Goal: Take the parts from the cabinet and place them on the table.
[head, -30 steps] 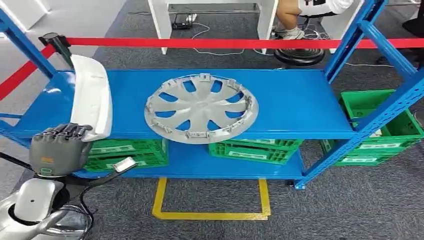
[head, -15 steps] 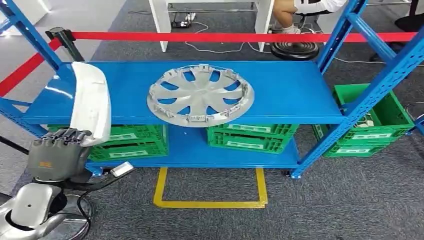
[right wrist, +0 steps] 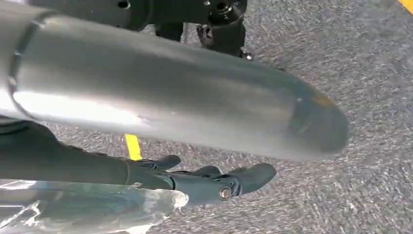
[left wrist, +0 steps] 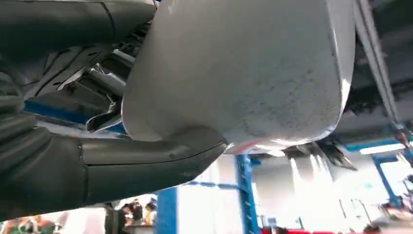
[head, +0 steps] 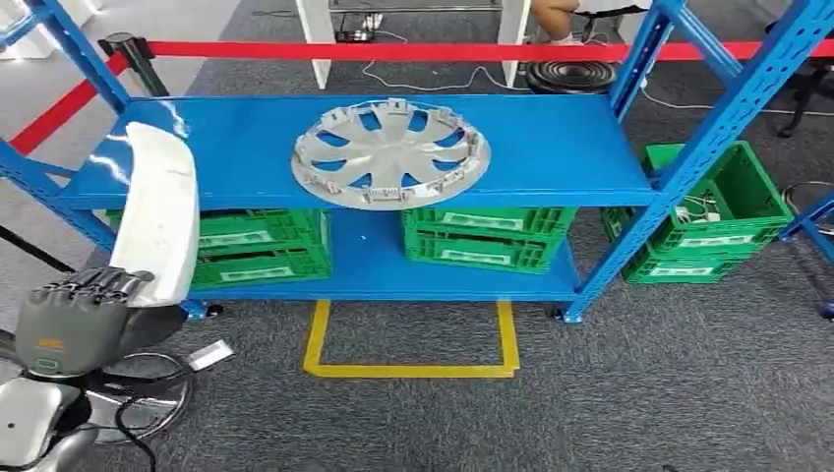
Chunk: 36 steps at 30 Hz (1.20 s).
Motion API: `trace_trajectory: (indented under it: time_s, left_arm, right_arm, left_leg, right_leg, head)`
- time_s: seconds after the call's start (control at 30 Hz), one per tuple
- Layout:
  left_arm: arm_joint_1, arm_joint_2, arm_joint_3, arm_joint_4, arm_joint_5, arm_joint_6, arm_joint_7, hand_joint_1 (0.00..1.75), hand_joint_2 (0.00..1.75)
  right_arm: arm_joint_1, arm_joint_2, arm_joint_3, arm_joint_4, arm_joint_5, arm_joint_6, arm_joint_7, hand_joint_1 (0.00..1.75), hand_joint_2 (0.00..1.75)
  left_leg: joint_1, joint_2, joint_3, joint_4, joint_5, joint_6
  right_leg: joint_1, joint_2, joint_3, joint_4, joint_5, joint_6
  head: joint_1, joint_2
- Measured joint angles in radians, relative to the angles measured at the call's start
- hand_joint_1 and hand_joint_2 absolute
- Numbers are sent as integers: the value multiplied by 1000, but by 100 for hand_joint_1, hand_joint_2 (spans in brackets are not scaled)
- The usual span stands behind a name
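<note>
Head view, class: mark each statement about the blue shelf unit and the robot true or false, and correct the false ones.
1. The left hand holds a white part. True.
2. The wheel cover lies on the lower shelf. False: it lies on the top shelf.
3. Green crates sit on the lower shelf. True.
4. The red barrier tape runs in front of the shelf unit. False: it runs behind it.
5. A yellow outline marks the floor. True.

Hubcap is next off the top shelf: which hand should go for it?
Right, probably. The left hand already holds the white panel, so it is busy. The right hand hangs low over the carpet with fingers apart and nothing in them. The hubcap lies flat on the blue shelf.
</note>
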Motion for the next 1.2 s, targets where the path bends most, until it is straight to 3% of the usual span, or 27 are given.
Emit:
trace_trajectory:
  time_s: [0.07,0.1,0.13,0.17,0.2,0.23,0.27,0.33,0.37,0.43,0.47,0.53,0.57,0.6,0.63,0.7,0.73,0.77,0.8,0.87,0.9,0.93,0.97,1.07,1.1,1.13,1.2]
  left_arm:
    - [46,-68,92,-11,0,9,-115,168,175]
    - [59,-94,131,-16,0,11,-159,168,175]
    - [72,-117,158,-22,0,11,-182,168,175]
    - [85,-145,190,-28,0,12,-198,168,175]
    - [94,-162,217,-32,0,12,-212,168,175]
    - [104,-188,245,-36,0,12,-224,168,175]
    - [113,-208,265,-38,0,12,-229,168,175]
    - [130,-241,296,-40,0,12,-230,168,175]
    - [138,-254,309,-42,0,12,-228,168,175]
    - [149,-266,332,-53,1,13,-221,168,175]
    - [150,-271,341,-55,1,13,-221,168,175]
    - [152,-280,347,-56,1,16,-221,168,175]
    - [157,-282,351,-57,1,16,-220,168,175]
    - [162,-285,354,-57,1,16,-217,168,175]
    - [163,-287,359,-57,1,16,-215,168,175]
    - [163,-290,365,-58,1,16,-206,168,175]
    - [163,-292,365,-58,1,16,-201,168,175]
    - [164,-294,364,-57,1,16,-198,168,175]
    - [164,-296,364,-57,2,16,-193,168,175]
    - [163,-297,363,-58,10,16,-182,168,175]
    - [163,-296,362,-58,13,16,-180,168,175]
    - [161,-296,361,-58,15,16,-179,168,175]
    - [160,-296,360,-60,18,16,-177,168,175]
    - [163,-295,359,-59,28,17,-162,168,175]
    - [160,-295,359,-59,35,16,-160,168,175]
    - [161,-293,358,-59,44,16,-157,168,175]
    - [160,-292,358,-59,69,17,-156,168,175]
  right_arm:
    - [6,3,0,1,5,-8,0,0,0]
    - [6,6,0,1,7,-11,1,0,0]
    - [7,13,2,1,9,-11,2,0,0]
    - [5,16,3,1,10,-12,2,0,0]
    - [1,17,4,1,11,-12,2,0,0]
    - [-2,18,6,1,12,-12,2,0,0]
    - [-3,19,8,1,14,-12,2,0,0]
    - [-4,22,10,1,20,-13,2,0,0]
    - [-5,25,11,0,24,-15,2,0,0]
    - [-17,30,17,-1,27,-18,0,0,0]
    - [-19,32,18,-1,27,-19,1,0,0]
    - [-17,35,19,-1,27,-24,1,0,0]
    - [-18,38,19,-1,27,-27,1,0,0]
    - [-18,43,19,-1,28,-29,2,0,0]
    - [-18,43,19,-1,28,-30,2,0,0]
    - [-19,43,19,-1,29,-31,2,0,0]
    - [-19,43,19,-1,30,-31,0,0,0]
    - [-19,44,19,-1,32,-31,-2,0,0]
    - [-18,44,20,-1,34,-31,-4,0,0]
    - [-19,45,22,-1,35,-31,-7,0,0]
    - [-19,46,23,-1,35,-31,-8,0,0]
    - [-19,46,23,-1,36,-30,-9,0,0]
    - [-19,47,24,-1,36,-30,-9,0,0]
    - [-14,47,24,-1,36,-31,-9,0,0]
    - [-14,47,24,-1,35,-34,-8,0,0]
    - [-13,47,24,-1,34,-36,-6,0,0]
    - [-14,51,24,-1,31,-48,4,0,0]
  left_leg:
    - [4,2,-16,-7,29,15]
    - [6,4,-26,-6,39,20]
    - [6,3,-40,-6,51,27]
    - [6,3,-54,-6,63,29]
    - [5,3,-68,-6,76,30]
    - [5,3,-85,-5,90,29]
    - [4,3,-102,-3,103,29]
    - [6,3,-136,1,125,24]
    - [7,2,-152,6,136,19]
    - [3,1,-171,20,150,7]
    - [3,2,-170,16,163,3]
    - [8,1,-173,11,180,-8]
    - [8,-1,-179,11,190,-15]
    - [9,-2,-189,24,150,-22]
    - [10,-2,-201,68,88,-28]
    - [12,-2,-243,231,-28,-36]
    - [12,-2,-257,309,-59,-37]
    - [13,-2,-254,339,-54,-38]
    - [13,-2,-230,328,-26,-37]
    - [13,-2,-133,198,42,-32]
    - [13,-2,-69,107,53,-28]
    - [9,-2,-9,21,35,-23]
    - [8,-3,10,-28,21,-16]
    - [6,-1,-16,-27,44,3]
    - [12,6,-20,-31,54,10]
    - [13,4,-29,-31,62,18]
    - [12,6,-46,-31,80,26]
  right_leg:
    - [0,1,-4,-12,18,15]
    - [-2,-2,-15,5,-25,20]
    - [-2,-2,-32,55,-96,25]
    - [-3,-3,-50,139,-169,30]
    - [-3,-3,-65,219,-215,32]
    - [-2,-3,-70,285,-235,34]
    - [-2,-3,-60,312,-220,34]
    - [-2,-3,19,255,-147,33]
    - [-3,-3,93,167,-127,32]
    - [1,0,225,-20,-195,29]
    - [3,3,214,-17,-195,17]
    - [8,1,196,-15,-187,5]
    - [5,-2,187,-20,-173,-10]
    - [2,-7,178,-20,-162,-21]
    - [2,-8,172,-20,-150,-30]
    - [3,-9,142,-19,-125,-33]
    - [3,-10,125,-18,-113,-33]
    - [3,-10,110,-17,-103,-31]
    - [3,-11,94,-17,-91,-29]
    - [3,-10,66,-17,-69,-24]
    - [2,-10,59,-16,-60,-21]
    - [7,-10,49,-16,-54,-14]
    - [7,-11,45,-16,-42,-10]
    - [7,-10,39,-31,-9,10]
    - [4,-8,23,-24,-29,13]
    - [6,-8,11,12,-80,18]
    - [2,-9,-33,179,-194,25]
  head:
    - [-1,0]
    - [2,0]
    - [10,0]
    - [11,0]
    - [10,0]
    - [10,0]
    - [10,0]
    - [10,0]
    - [11,0]
    - [12,0]
    - [9,0]
    - [12,0]
    - [14,0]
    - [12,0]
    - [6,0]
    - [4,0]
    - [5,0]
    - [5,0]
    - [5,0]
    - [4,0]
    - [5,0]
    - [4,0]
    - [6,0]
    - [5,0]
    - [3,0]
    - [10,0]
    - [14,0]
